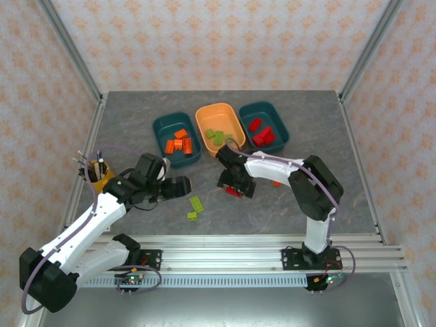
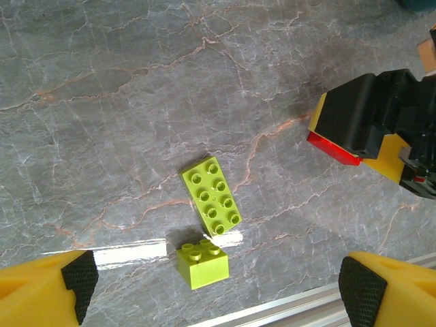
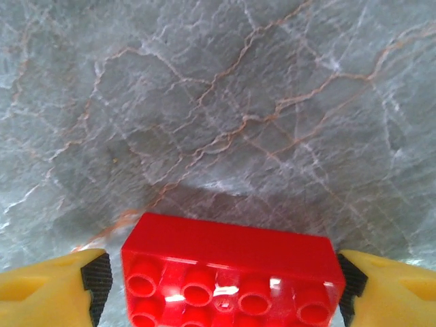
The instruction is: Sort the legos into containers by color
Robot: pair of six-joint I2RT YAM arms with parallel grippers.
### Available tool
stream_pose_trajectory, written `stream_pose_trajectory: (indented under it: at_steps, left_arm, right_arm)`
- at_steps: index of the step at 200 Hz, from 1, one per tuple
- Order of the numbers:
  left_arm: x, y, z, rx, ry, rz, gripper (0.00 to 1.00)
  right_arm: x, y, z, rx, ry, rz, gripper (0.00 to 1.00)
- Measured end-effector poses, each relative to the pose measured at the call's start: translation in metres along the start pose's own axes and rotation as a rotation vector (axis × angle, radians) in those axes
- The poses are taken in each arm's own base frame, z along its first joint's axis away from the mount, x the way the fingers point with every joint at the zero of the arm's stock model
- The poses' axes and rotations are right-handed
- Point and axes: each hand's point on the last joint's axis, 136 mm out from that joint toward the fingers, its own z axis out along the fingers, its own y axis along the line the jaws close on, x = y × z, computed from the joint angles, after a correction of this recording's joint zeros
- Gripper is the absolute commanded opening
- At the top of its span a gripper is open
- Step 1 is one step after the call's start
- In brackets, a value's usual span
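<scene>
A red lego (image 3: pixel 231 266) lies on the table between the fingers of my right gripper (image 3: pixel 221 279). Its right end is against one pad and a thin gap shows at the left pad (image 3: pixel 99 276). In the top view this gripper (image 1: pixel 235 187) is pointed down at mid-table over the red lego (image 1: pixel 234 193). My left gripper (image 2: pixel 218 281) hovers open above a flat lime lego (image 2: pixel 211 195) and a small lime lego (image 2: pixel 202 262), touching neither. At the back stand the containers: a teal tray (image 1: pixel 163 129) holding orange legos, an orange tray (image 1: pixel 204 116) holding lime legos, and a teal tray (image 1: pixel 276 112) holding red legos.
A yellow pen cup (image 1: pixel 97 174) stands at the left beside my left arm. An aluminium rail (image 1: pixel 225 242) runs along the near table edge, close to the two lime legos (image 1: pixel 195 208). A bit of orange (image 1: pixel 276 182) shows under the right forearm.
</scene>
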Motion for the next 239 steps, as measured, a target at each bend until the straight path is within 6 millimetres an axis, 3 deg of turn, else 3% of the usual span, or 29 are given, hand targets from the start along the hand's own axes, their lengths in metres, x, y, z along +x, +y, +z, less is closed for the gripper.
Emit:
stream_pose_trajectory:
  at_steps: [53, 75, 96, 113, 137, 162, 183, 202, 239]
  left_arm:
    - [0.000, 0.000, -0.001, 0.003, -0.003, 0.000, 0.94]
    - [-0.001, -0.001, -0.001, 0.003, -0.003, 0.000, 0.94]
    - [-0.004, -0.003, -0.001, 0.004, -0.004, -0.004, 0.94]
    - [-0.012, -0.011, -0.004, 0.010, -0.012, -0.003, 0.94]
    - [-0.032, -0.029, -0.008, 0.032, -0.038, -0.004, 0.94]
    - [-0.057, -0.049, -0.007, 0.061, -0.071, -0.014, 0.94]
    - [-0.077, -0.064, -0.001, 0.076, -0.087, -0.021, 0.94]
    - [-0.098, -0.080, 0.008, 0.089, -0.101, -0.029, 0.94]
    - [-0.138, -0.109, 0.027, 0.120, -0.134, -0.026, 0.94]
  right_arm:
    - [-0.001, -0.004, 0.000, 0.035, 0.000, 0.016, 0.59]
    - [-0.006, 0.001, -0.004, 0.029, -0.020, 0.006, 0.55]
    - [-0.017, 0.007, -0.017, 0.036, -0.063, -0.020, 0.54]
    - [-0.033, 0.017, -0.040, 0.021, -0.126, -0.052, 0.54]
    - [-0.071, 0.027, -0.089, -0.047, -0.238, -0.053, 0.54]
    - [-0.129, 0.020, -0.140, -0.104, -0.367, -0.002, 0.54]
    - [-0.177, 0.013, -0.165, -0.118, -0.454, 0.049, 0.53]
    - [-0.215, 0.009, -0.167, -0.113, -0.493, 0.104, 0.52]
    - [-0.279, 0.002, -0.137, -0.063, -0.535, 0.236, 0.52]
